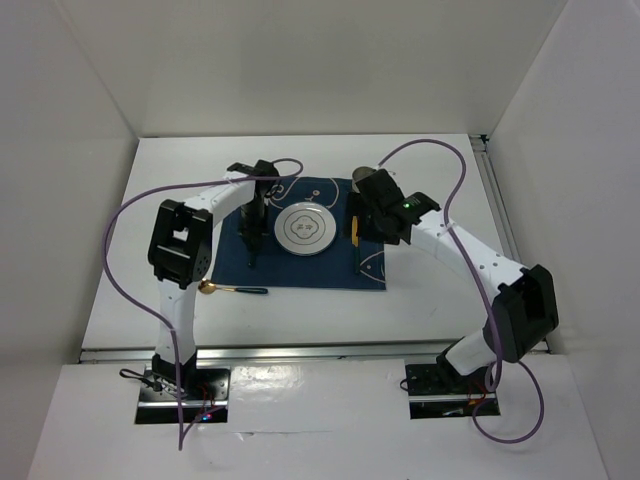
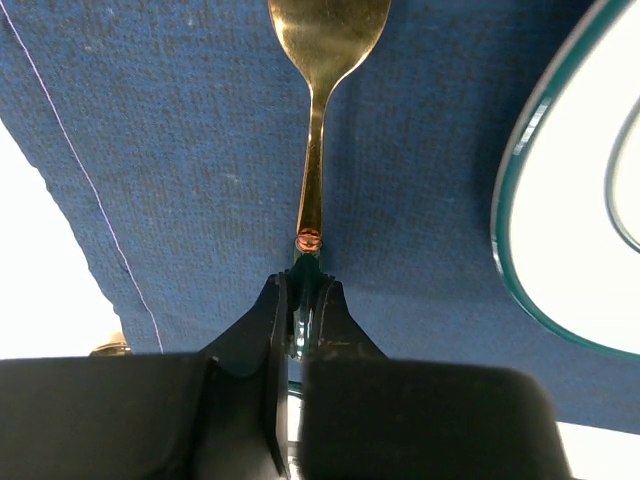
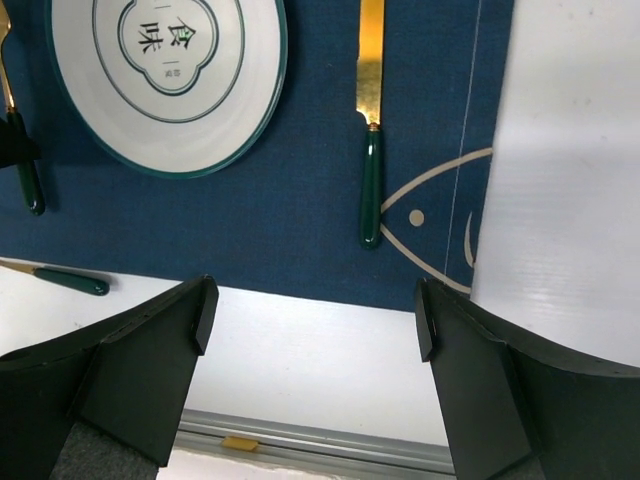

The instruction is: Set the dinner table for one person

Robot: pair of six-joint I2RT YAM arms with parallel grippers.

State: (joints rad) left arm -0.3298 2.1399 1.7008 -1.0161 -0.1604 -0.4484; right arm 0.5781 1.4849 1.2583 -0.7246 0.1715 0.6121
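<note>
The white surface [image 1: 430, 170] lies beneath both tools and carries a navy mat [image 1: 300, 272]. The left tool [image 2: 305, 285] pinches the green handle of a gold utensil [image 2: 315, 150] over the mat, with a plate [image 2: 570, 200] just to its right and a spoon [image 1: 215, 289] behind it, off the mat. The right tool [image 3: 315, 305] hangs spread wide, with a knife [image 3: 370, 150] ahead of it on the mat.

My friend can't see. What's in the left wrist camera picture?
The left gripper is shut on the green handle of a gold utensil, over a blue mat. A white plate with a green rim shows at the right edge.
</note>
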